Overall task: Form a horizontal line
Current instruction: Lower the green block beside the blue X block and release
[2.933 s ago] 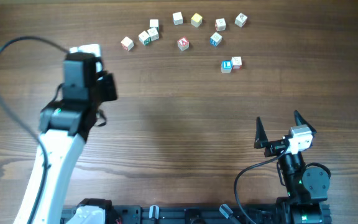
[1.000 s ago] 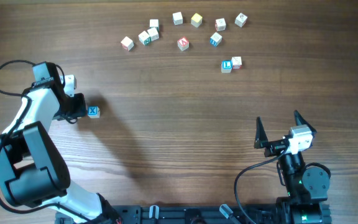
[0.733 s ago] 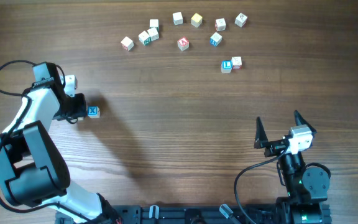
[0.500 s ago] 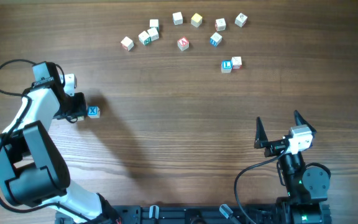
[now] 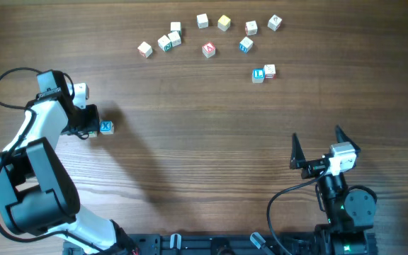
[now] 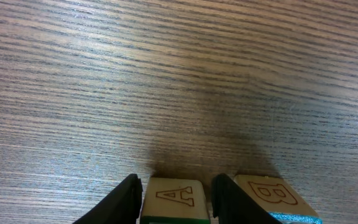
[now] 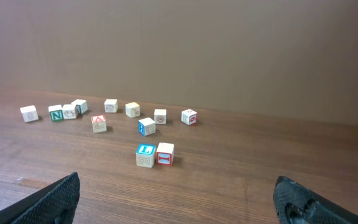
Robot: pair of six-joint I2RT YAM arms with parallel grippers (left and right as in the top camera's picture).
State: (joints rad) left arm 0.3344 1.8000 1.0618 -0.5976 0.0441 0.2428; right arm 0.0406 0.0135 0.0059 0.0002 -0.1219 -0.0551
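My left gripper (image 5: 93, 125) is low on the table at the far left. In the left wrist view its fingers (image 6: 176, 200) are either side of a pale cube with an "A" side and a green top (image 6: 174, 196). A cube with a blue top (image 5: 105, 127) stands right beside it, apart by a finger's width, showing a "B" side (image 6: 269, 196). No longer row of cubes shows. My right gripper (image 5: 316, 147) is open and empty near the front right (image 7: 176, 190).
Several loose alphabet cubes lie scattered along the far edge, among them a red-faced one (image 5: 208, 49). A blue "L" cube (image 5: 259, 74) (image 7: 145, 154) and a red-faced cube (image 5: 269, 71) (image 7: 165, 153) touch each other at the far right.
About three seconds ago my left arm was raised at the far left; it has since come down beside the blue-topped cube. Over the last second it has barely moved. The right arm is still.
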